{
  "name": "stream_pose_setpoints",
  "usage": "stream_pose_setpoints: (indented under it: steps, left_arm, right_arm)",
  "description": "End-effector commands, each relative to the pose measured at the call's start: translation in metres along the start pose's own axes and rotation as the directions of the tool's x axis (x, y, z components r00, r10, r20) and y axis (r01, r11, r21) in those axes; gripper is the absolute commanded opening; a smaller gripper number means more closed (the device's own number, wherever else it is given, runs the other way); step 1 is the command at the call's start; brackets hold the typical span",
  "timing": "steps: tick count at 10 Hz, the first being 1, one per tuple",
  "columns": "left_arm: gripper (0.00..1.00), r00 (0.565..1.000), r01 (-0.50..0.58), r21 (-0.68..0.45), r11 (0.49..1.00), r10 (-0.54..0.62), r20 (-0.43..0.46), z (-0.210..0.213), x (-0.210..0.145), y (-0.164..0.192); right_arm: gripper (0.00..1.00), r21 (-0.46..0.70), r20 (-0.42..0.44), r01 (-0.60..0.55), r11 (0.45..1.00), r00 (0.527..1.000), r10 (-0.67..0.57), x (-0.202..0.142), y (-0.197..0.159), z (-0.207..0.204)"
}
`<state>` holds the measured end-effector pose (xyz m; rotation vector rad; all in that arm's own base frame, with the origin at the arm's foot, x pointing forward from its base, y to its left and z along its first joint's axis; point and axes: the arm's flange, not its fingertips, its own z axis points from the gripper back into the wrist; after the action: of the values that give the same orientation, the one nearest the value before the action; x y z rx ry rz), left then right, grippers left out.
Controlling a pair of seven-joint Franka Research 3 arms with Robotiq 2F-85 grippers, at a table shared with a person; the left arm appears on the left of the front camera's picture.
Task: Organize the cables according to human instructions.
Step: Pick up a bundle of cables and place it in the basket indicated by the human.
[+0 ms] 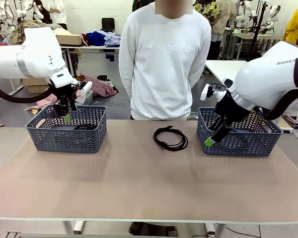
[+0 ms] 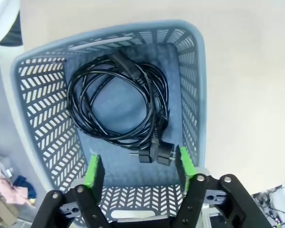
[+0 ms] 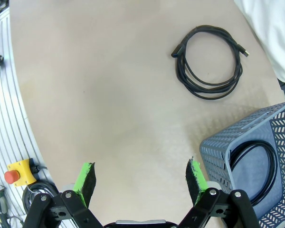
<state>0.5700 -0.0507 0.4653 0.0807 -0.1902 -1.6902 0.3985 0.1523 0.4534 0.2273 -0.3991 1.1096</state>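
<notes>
One coiled black cable point(image 1: 170, 138) lies on the table between the two baskets, in front of the person; the right wrist view shows this cable point(image 3: 210, 61) well ahead of my right gripper point(image 3: 140, 180). That gripper point(image 1: 212, 139) hangs open and empty beside the right basket point(image 1: 248, 144), which holds another cable point(image 3: 251, 146). My left gripper point(image 1: 67, 116) hovers over the left basket point(image 1: 64, 139). In the left wrist view the left gripper point(image 2: 138, 168) is open and empty above a coiled cable point(image 2: 118, 104) with chunky plugs lying on the floor of the left basket point(image 2: 38, 104).
A person in a white sweater point(image 1: 164, 59) stands at the far edge, hands behind the back. The near half of the table point(image 1: 139, 188) is bare. A yellow box with a red button point(image 3: 19, 173) sits below the table edge.
</notes>
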Motion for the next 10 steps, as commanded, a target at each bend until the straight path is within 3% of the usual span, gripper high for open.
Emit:
stream_pose_setpoints:
  steps: [1, 2, 5, 6, 7, 10]
  left_arm:
    - [0.93, 1.0, -0.007, -0.034, 0.999, 0.007, 0.002, 0.01, -0.001, 0.003]
    - [1.0, 1.0, -0.006, -0.055, 0.998, 0.006, 0.008, 0.014, 0.0, 0.005]
    - [1.0, 1.0, -0.018, -0.082, 0.996, 0.02, 0.024, 0.024, 0.004, 0.006]
    - [1.0, 0.993, -0.089, -0.094, 0.992, 0.096, 0.074, 0.023, 0.007, 0.008]
    - [1.0, 1.0, 0.004, -0.071, 0.997, -0.004, 0.009, 0.021, 0.004, 0.003]
    - [1.0, 1.0, 0.004, -0.071, 0.997, -0.004, 0.009, 0.021, 0.004, 0.003]
  right_arm:
    - [1.0, -0.003, 0.002, 0.005, 1.0, 1.0, -0.005, 0.0, 0.0, 0.001]
    - [1.0, -0.003, 0.002, 0.005, 1.0, 1.0, -0.005, 0.0, 0.0, 0.001]
    - [1.0, -0.003, 0.002, 0.005, 1.0, 1.0, -0.005, 0.0, 0.0, 0.001]
    - [1.0, -0.003, 0.002, 0.005, 1.0, 1.0, -0.005, 0.0, 0.0, 0.001]
    - [1.0, -0.003, 0.002, 0.005, 1.0, 1.0, -0.005, 0.0, 0.0, 0.001]
    - [1.0, -0.003, 0.002, 0.005, 1.0, 1.0, -0.005, 0.0, 0.0, 0.001]
